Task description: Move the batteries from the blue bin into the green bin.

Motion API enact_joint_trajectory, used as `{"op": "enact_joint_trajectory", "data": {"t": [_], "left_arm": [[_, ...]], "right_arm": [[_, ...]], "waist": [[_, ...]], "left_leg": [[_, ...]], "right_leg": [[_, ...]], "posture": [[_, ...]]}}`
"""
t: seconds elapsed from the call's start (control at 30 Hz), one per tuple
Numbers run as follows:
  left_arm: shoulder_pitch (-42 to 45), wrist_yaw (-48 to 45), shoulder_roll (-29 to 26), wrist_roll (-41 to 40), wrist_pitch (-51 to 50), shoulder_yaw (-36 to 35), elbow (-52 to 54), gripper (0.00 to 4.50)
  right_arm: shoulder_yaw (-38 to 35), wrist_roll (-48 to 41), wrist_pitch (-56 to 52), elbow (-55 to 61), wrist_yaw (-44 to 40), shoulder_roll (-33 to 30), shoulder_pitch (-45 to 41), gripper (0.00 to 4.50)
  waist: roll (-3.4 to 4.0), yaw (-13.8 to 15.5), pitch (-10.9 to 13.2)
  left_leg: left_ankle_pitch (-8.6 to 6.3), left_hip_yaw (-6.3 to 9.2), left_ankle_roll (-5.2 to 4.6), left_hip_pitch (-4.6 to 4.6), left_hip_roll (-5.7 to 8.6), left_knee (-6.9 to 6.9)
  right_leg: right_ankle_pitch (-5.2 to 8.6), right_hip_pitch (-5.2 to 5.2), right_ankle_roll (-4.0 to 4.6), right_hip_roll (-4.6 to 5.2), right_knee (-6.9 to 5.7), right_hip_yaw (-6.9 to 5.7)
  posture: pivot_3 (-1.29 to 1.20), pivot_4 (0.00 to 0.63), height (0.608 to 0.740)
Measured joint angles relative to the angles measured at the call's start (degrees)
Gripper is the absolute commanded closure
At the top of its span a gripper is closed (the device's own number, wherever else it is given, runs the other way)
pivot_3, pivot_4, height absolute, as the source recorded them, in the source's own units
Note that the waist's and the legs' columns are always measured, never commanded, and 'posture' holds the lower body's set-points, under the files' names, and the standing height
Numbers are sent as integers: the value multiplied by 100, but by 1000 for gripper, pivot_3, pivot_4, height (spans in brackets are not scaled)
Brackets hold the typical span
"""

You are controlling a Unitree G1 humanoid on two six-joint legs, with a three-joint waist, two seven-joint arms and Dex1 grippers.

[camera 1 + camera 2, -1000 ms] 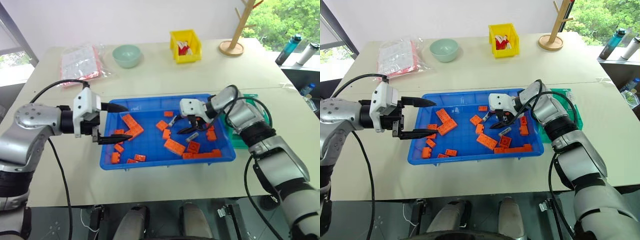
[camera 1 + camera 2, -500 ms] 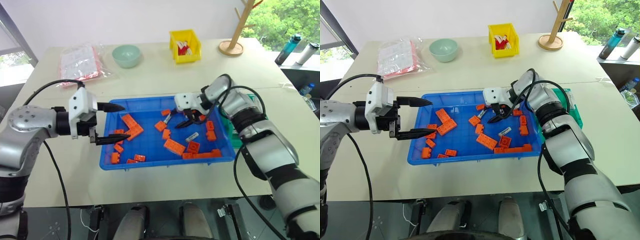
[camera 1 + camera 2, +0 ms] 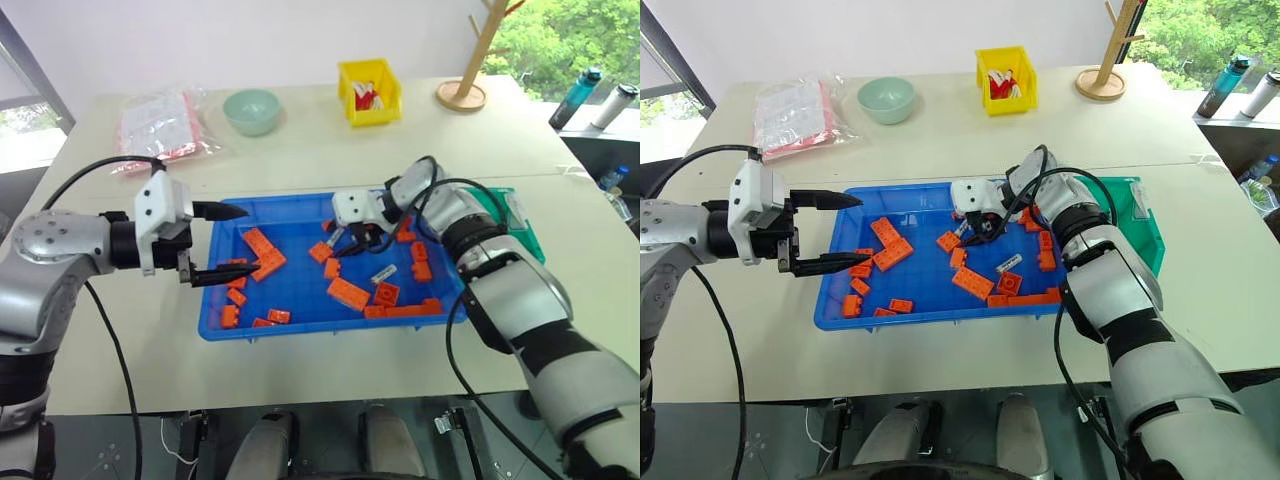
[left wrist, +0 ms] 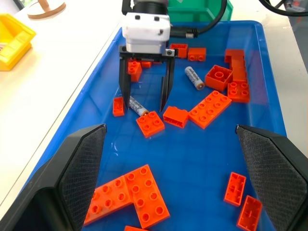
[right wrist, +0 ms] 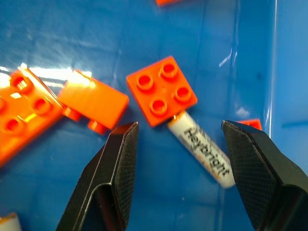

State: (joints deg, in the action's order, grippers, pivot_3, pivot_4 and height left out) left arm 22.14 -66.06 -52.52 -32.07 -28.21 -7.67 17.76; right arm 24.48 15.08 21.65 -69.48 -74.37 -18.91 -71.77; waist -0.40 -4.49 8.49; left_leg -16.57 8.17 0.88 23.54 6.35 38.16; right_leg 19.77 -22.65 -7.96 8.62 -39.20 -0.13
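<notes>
Blue bin (image 4: 269,96) glossy plastic; batteries (image 5: 204,155) smooth, printed wrap.

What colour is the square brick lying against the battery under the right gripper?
Orange, seen best in the right wrist view: the square brick touches the battery.

Bright, even daylight falls across the pale tabletop (image 3: 300,155), with a sunlit window toward one o'clock. Shadows are soft. White glare streaks the glossy floor of the blue tray (image 5: 57,72) in the sharp right wrist view.
</notes>
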Motion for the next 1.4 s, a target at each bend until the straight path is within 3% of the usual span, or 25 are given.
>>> {"op": "enact_joint_trajectory", "data": {"t": [0.13,0.23,0.37,0.7,0.87,1.0,1.2,1.37,1.4], "left_arm": [[-2,27,-29,-57,-13,-21,68,0],[-2,34,-54,-89,-15,-55,78,0],[-3,65,-74,-102,-15,-72,78,0],[124,85,-65,-106,-9,-51,70,0],[133,54,124,-103,11,111,18,0],[260,-3,327,-92,69,286,-189,0],[404,-108,571,-85,159,484,-482,0],[447,-241,665,29,286,673,-669,0],[450,-248,696,43,297,685,-709,0]], "right_arm": [[-11,104,142,-112,131,20,-17,1675],[-24,170,201,-175,206,28,-30,2572],[-40,219,241,-225,228,53,-29,4473],[-382,22,-125,52,49,-27,129,4476],[-1270,-818,-2742,3355,84,-622,1422,4476],[-2331,-1429,-5342,6512,509,-1528,2778,4476],[-3769,-1745,-7348,8245,1210,-2633,4065,4476],[-4327,-2056,-7972,8720,1582,-2902,4865,4476],[-4405,-2112,-8024,8736,1698,-2908,5021,3976]], "waist": [[0,-28,0],[1,-46,-1],[1,-84,-1],[1,-116,-1],[1,-69,-1],[1,91,-1],[1,215,-1],[1,190,-1],[1,191,-1]], "left_leg": [[1,1,1,-1,-2,0],[1,2,1,-3,-2,0],[1,5,2,-3,-2,0],[1,5,2,-5,-1,1],[1,6,2,4,3,7],[1,4,1,15,5,0],[0,-6,0,17,8,11],[0,-20,-1,15,2,5],[0,-22,-1,15,1,4]], "right_leg": [[0,1,0,-2,-2,0],[0,4,0,-2,-2,0],[0,4,0,-2,-2,0],[0,6,0,-2,-4,0],[0,0,0,5,-16,0],[0,-2,0,6,-14,1],[0,2,0,10,-2,4],[0,2,0,10,-6,4],[0,2,0,9,-6,4]], "posture": [[0,150,719],[0,150,719],[0,150,719],[0,150,719],[0,150,719],[0,150,719],[0,150,719],[0,150,719],[0,150,719]]}}
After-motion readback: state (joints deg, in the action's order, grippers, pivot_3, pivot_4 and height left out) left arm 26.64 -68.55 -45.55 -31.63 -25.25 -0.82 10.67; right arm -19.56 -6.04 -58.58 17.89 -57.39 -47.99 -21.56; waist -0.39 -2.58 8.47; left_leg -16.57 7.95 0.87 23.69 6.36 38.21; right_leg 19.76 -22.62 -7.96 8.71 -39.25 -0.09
